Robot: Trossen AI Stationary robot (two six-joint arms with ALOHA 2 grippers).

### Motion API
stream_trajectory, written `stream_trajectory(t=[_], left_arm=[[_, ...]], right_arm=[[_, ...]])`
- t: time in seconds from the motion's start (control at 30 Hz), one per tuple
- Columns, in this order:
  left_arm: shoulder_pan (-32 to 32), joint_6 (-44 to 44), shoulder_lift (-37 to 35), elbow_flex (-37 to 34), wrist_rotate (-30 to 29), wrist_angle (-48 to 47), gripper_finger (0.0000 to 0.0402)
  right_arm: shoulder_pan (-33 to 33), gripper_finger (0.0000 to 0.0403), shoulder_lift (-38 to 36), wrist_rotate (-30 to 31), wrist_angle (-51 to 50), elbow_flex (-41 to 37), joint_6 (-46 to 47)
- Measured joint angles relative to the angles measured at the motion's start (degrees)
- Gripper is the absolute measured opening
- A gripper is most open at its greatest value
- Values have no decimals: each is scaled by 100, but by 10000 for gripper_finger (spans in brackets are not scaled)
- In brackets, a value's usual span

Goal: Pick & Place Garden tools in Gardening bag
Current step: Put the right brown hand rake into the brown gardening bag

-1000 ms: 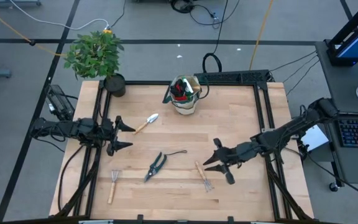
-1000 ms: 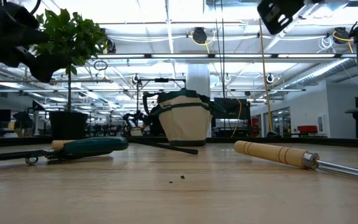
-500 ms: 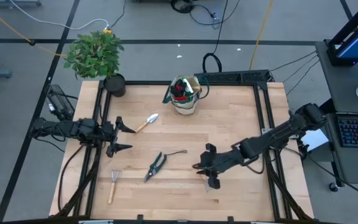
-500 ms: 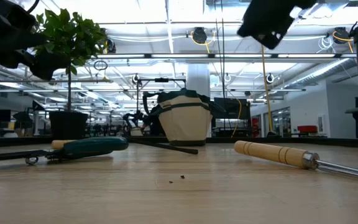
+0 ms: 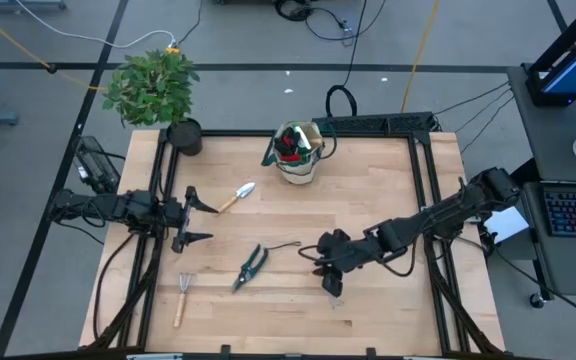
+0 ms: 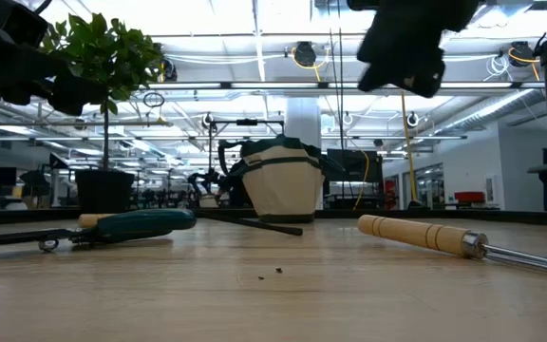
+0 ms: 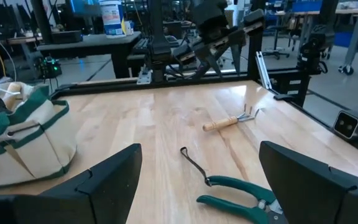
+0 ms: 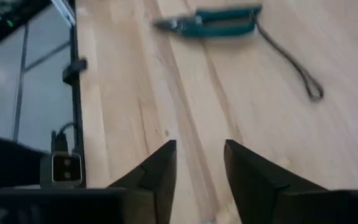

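The beige gardening bag [image 5: 298,153] with green pockets stands at the table's far middle, with red and dark things in it. A silver trowel [image 5: 235,196], green-handled pruning shears [image 5: 252,266] with a cord, and a small rake [image 5: 182,297] lie on the wood. A second wood-handled rake [image 5: 333,297] lies flat [image 6: 425,235], partly hidden under my right gripper [image 5: 326,266]. That gripper hovers open above it and touches nothing; its wrist view [image 8: 199,177] shows bare wood and the shears [image 8: 219,20]. My left gripper [image 5: 194,217] is open and empty near the left edge [image 7: 197,180].
A leafy potted plant [image 5: 155,88] in a black pot [image 5: 184,137] stands at the far left corner. A black metal frame [image 5: 423,170] runs along the table's sides. Bare wood lies between the bag and the tools.
My right gripper has gone toward the table's left edge, from beside the right-hand rake to above it. The tools and the bag have stayed where they were.
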Motion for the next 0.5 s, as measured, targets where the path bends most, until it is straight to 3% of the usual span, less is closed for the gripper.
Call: stream_trajectory(t=[0.23,0.5], left_arm=[[0,39,0,0,-2,-1,333],[0,340,0,0,-134,-2,333]], right_arm=[[-124,192,0,-334,-630,-2,478],[-441,188,0,-1257,-686,-2,1073]])
